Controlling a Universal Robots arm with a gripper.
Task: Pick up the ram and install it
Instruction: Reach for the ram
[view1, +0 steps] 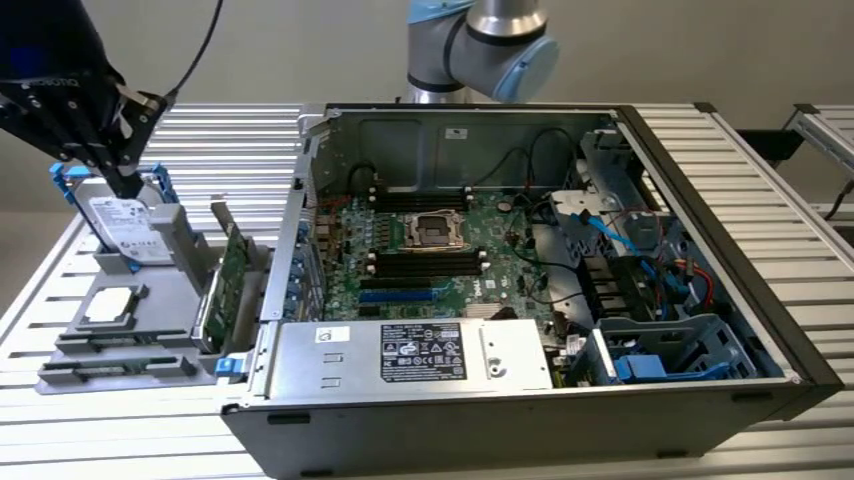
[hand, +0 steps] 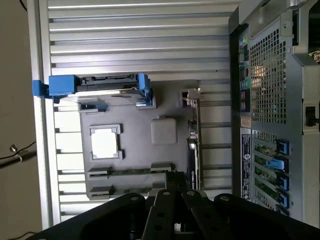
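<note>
Ram (view1: 123, 346) (hand: 131, 172) rests in a gray tray, outside the open case (view1: 767, 290) (hand: 270, 100), which is the biggest thing on the slatted table (view1: 227, 130) (hand: 140, 40). The case lies on its side with the green board (view1: 387, 285) facing up. Black slots (view1: 427, 262) run on both sides of the board's square socket, and a silver supply (view1: 414, 355) sits along the near edge.

The tray (view1: 80, 330) (hand: 135, 115) stands just beside the case, on the exterior view's left. The black gripper (view1: 127, 185) hangs high over the tray's near part with its fingers drawn together on nothing. Its tips are well to the near side of the drive (view1: 127, 225) (hand: 95, 87), and clear of it. The drive stands tilted in blue rails. A green card (view1: 234, 270) (hand: 192, 140) stands on edge along the tray side nearest the case. A CPU (view1: 114, 305) (hand: 105, 142) lies flat mid-tray.

At the tray's near edge the ram shows as a narrow green strip, seated edge-up in a long holder. A second like holder lies just beside it. The ram is well apart from the gripper.
</note>
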